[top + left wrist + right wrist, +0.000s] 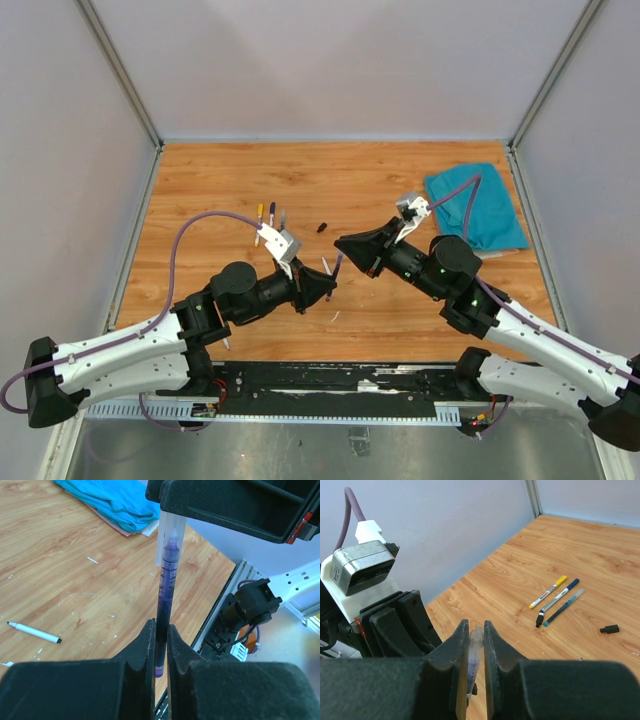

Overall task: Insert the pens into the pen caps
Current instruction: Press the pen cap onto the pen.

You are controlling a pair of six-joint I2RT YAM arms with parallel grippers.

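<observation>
The left wrist view shows the joint. At mid-frame the left gripper (161, 632) has its jaws pinched tight on a dark purple pen (167, 580), whose tip sits inside a clear cap (172, 527) at the top. The right wrist view shows the right gripper (476, 630) clamped on that cap, with three loose pens (555, 599) and a black cap (609, 629) at the right.
</observation>
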